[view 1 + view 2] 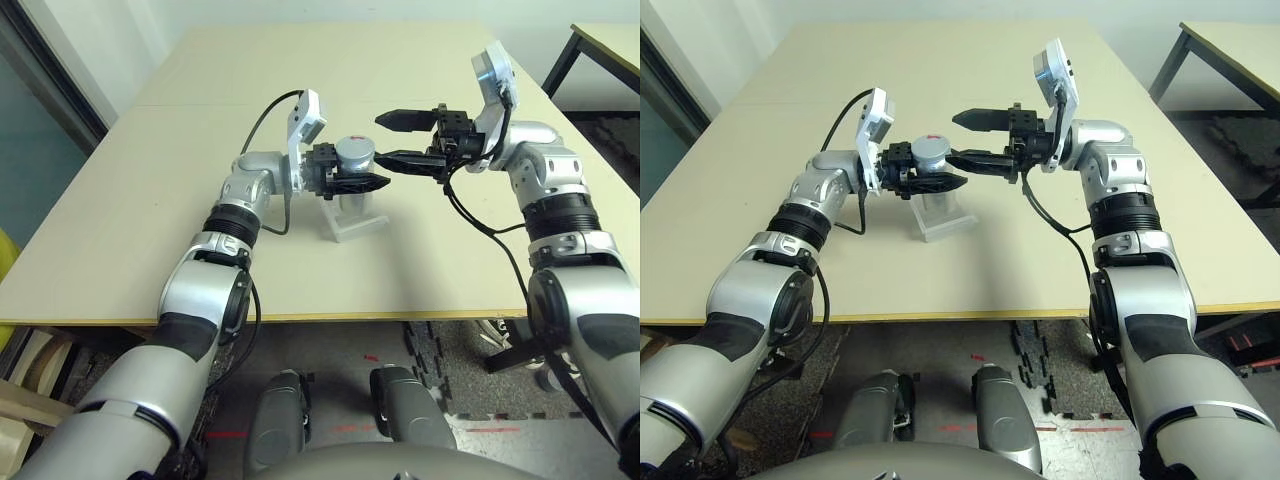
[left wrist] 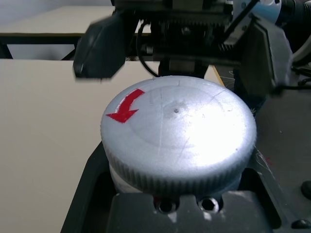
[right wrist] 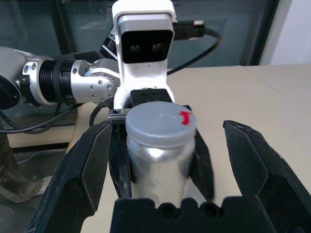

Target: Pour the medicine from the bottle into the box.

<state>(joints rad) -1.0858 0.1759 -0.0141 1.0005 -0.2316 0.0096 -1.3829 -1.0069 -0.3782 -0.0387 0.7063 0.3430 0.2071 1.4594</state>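
A small silver-grey bottle (image 1: 353,155) with a round grey screw cap (image 2: 179,137) bearing a red arrow (image 2: 125,108) is held upright above the beige table (image 1: 120,220), clamped between the two black fingers of the left gripper (image 1: 362,170), which reaches in level from the left. Directly beneath the bottle, on the table, sits the clear plastic box (image 1: 352,217). The right gripper (image 1: 398,139) faces it from the right, level, its fingers spread wide on either side of the cap, not touching it in the right wrist view.
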